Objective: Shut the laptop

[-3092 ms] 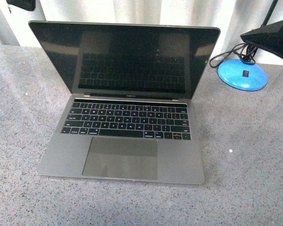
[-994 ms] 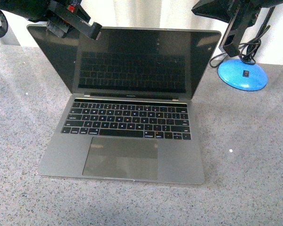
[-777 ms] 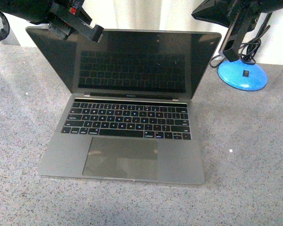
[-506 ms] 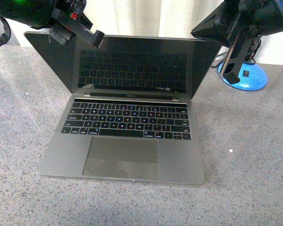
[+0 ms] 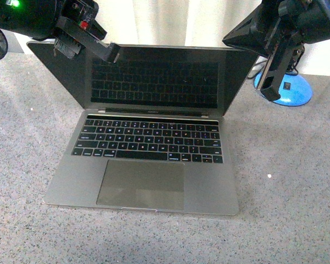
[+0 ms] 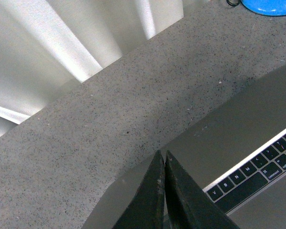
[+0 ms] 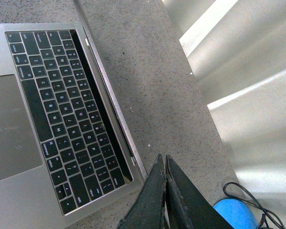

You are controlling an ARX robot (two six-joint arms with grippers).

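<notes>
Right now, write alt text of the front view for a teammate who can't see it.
An open grey laptop with a dark screen sits on a speckled grey table. The shut left tool shows over the lid's upper left corner; the shut right tool hangs by its right edge, before a blue domed base.

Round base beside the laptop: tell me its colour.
The base is bright blue, and it shows best in the front view.
</notes>
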